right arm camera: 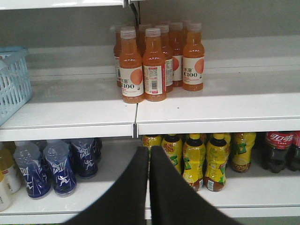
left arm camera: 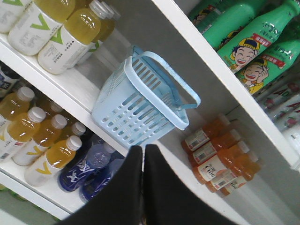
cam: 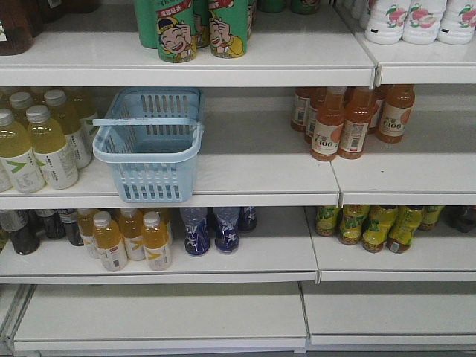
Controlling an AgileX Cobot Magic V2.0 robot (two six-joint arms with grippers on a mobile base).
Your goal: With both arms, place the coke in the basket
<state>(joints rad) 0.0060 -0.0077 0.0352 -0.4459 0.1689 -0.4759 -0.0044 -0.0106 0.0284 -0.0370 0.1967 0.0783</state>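
The light blue basket (cam: 152,182) stands empty on the middle shelf, left of centre, with its handle swung toward the front. In the left wrist view the basket (left arm camera: 136,117) lies just beyond my left gripper (left arm camera: 144,147), which is shut with nothing between its fingers. My right gripper (right arm camera: 149,149) is also shut and empty, facing the lower shelf edge, with the basket (right arm camera: 11,86) at the far left of its view. The coke is on the lower shelf, at the far right of the right wrist view. Neither gripper appears in the front view.
Orange C100 bottles (cam: 349,123) stand right of the basket. Pale yellow bottles (cam: 37,141) crowd its left side. Below are blue bottles (cam: 212,230), yellow tea bottles (right arm camera: 206,159) and dark cola bottles (right arm camera: 281,150). Green bottles (cam: 193,26) fill the top shelf.
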